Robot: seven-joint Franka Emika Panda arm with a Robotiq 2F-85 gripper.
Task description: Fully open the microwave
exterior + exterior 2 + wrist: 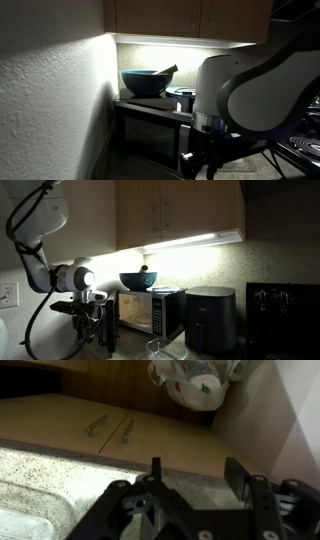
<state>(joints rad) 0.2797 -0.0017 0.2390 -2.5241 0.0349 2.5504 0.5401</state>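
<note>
The microwave (150, 313), a wide dark box with a glass door, stands upright at 6 o'clock in an exterior view; door position unclear

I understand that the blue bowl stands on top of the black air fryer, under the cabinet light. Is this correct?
Not quite. The blue bowl stands on top of the microwave, not on the air fryer beside it, under the cabinet light. Both exterior views show the bowl on the microwave.

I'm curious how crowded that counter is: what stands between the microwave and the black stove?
A plain black box appliance without a window stands between the microwave and the stove, seen in an exterior view.
</note>
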